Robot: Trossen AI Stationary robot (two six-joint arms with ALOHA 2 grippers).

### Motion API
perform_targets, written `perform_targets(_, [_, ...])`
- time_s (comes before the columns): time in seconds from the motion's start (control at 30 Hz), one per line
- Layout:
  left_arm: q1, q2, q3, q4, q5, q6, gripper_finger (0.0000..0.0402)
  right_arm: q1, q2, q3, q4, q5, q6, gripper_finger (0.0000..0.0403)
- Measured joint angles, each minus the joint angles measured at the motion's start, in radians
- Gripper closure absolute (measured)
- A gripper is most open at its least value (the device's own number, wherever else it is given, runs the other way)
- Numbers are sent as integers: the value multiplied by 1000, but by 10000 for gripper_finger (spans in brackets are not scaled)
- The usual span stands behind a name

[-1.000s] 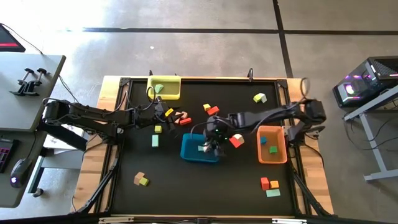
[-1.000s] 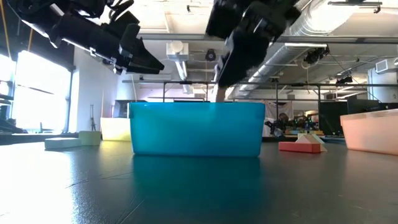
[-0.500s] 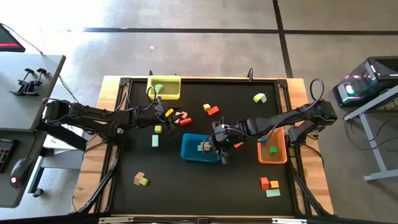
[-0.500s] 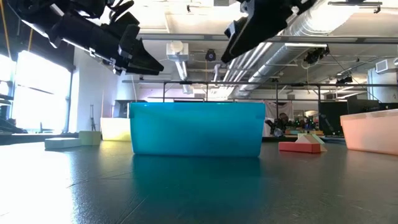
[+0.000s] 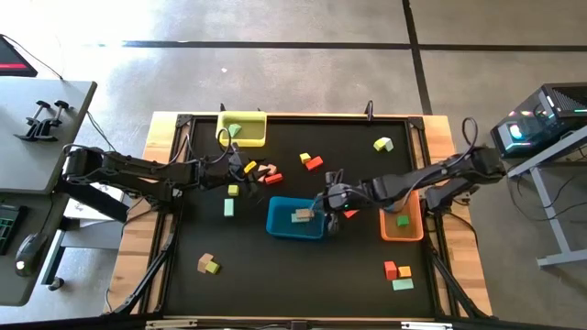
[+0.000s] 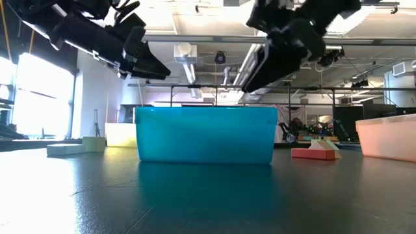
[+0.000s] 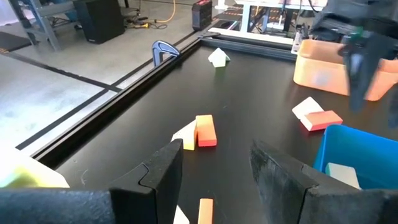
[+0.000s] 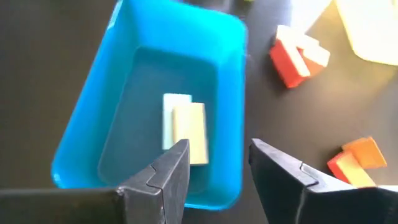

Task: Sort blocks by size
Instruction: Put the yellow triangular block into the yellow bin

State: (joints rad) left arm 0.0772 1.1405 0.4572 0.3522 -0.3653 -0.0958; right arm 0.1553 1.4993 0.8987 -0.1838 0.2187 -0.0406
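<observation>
Fingers of the right gripper (image 8: 214,177) stand spread and empty above the blue tray's (image 5: 279,224) right rim, and the left gripper (image 7: 214,177) hangs with fingers spread and empty near the yellow tray (image 5: 249,137). Both trays and the orange tray (image 5: 390,227) rest on the black surface (image 5: 293,275). Two pale blocks (image 8: 185,129) lie touching inside the blue tray; other blocks (image 5: 266,173) lie scattered across the surface.

Surface finishes
Blue tray (image 8: 231,93): glossy smooth plastic. Counter (image 5: 275,266): matt black top, wooden rim.
</observation>
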Motion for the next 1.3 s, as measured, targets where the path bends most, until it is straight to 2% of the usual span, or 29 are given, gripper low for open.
perform_targets(0.27, [0, 0, 0, 14, -1, -8, 232, 10, -217, -221, 261, 42, 43, 240])
perform_targets(0.6, [0, 0, 0, 63, -1, -17, 232, 77, -475, -370, 325, 174, 40, 240])
perform_targets(0.7, [0, 3, 0, 74, -1, -15, 232, 81, -505, -437, 430, 199, 36, 240])
perform_targets(0.8, [0, 39, 0, 154, -1, -7, 232, 77, -504, -509, 544, 200, 44, 240])
perform_targets(0.93, [-6, 161, 6, 385, 41, 55, 232, 69, -492, -552, 619, 192, 115, 240])
perform_targets(1.0, [-3, 234, 37, 413, 42, 92, 232, 67, -491, -552, 621, 190, 128, 240])
perform_targets(1.1, [33, 330, 149, 305, 38, 100, 232, 67, -491, -552, 624, 182, 120, 240])
perform_targets(1.2, [81, 420, 310, 69, 50, 90, 232, 67, -491, -552, 622, 182, 119, 240])
perform_targets(1.3, [136, 517, 466, -141, 135, 106, 231, 67, -491, -552, 621, 182, 119, 240])
